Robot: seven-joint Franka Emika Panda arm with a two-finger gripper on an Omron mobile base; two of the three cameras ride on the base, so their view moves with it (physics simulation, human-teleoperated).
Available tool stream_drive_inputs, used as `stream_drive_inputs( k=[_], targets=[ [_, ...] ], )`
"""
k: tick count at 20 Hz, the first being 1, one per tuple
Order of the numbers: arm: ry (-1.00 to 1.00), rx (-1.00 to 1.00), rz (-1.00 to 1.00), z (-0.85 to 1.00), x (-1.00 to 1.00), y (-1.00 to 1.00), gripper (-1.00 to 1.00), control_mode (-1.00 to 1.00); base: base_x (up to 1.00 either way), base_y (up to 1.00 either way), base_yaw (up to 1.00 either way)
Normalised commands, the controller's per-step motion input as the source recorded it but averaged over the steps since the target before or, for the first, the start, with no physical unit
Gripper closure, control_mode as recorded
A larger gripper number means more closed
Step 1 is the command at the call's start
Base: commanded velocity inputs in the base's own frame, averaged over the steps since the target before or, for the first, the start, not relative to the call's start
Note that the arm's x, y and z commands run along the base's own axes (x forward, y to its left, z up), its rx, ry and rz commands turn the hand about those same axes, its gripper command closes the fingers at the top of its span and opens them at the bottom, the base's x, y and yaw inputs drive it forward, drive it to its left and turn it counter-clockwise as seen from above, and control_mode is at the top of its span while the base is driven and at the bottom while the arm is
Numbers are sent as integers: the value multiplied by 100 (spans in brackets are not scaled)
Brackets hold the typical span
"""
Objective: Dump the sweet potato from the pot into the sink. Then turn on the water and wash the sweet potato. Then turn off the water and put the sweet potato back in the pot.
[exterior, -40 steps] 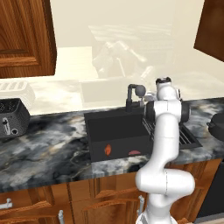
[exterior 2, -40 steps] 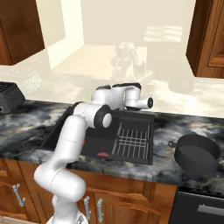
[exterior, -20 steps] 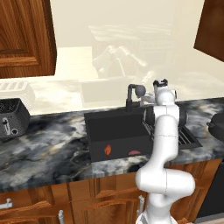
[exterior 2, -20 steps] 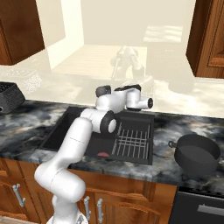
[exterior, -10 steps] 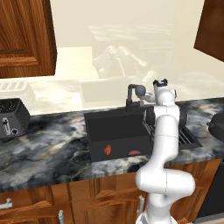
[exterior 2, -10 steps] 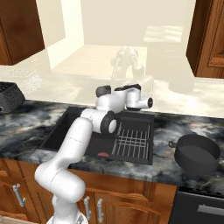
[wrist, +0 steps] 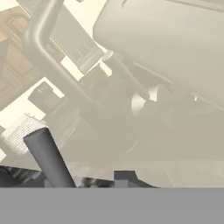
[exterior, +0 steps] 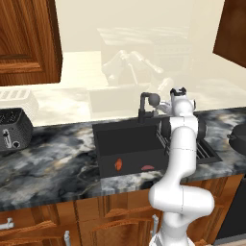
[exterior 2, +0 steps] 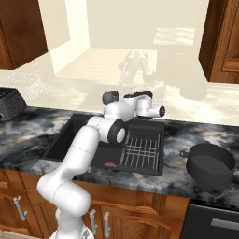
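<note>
— Reaching where?
— At the faucet (exterior: 145,106), centre frame; my claw (exterior: 162,106) is open beside its handle.
— And the sweet potato (exterior: 118,165)?
— Lower left of me, lying in the sink (exterior: 126,140).

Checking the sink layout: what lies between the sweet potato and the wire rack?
In the left base view, a flat dark red sliver lies on the basin floor between the sweet potato and the wire rack.
</note>
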Motion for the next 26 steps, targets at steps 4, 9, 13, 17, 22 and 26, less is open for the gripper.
stream_drive_inputs(
  k=[4,9,13,17,22,26],
  targets=[
    [2,4,-4,0,0,-81,100,-100,0,0,0],
    [3,4,-4,0,0,-78,100,-100,0,0,0],
    [2,5,-3,0,0,-78,100,-100,0,0,0],
    [3,5,-3,0,0,-78,100,-100,0,0,0],
    [7,7,-3,0,-2,-38,-100,-100,0,0,0],
    [13,11,-2,3,0,-21,-100,-100,0,0,0]
  ],
)
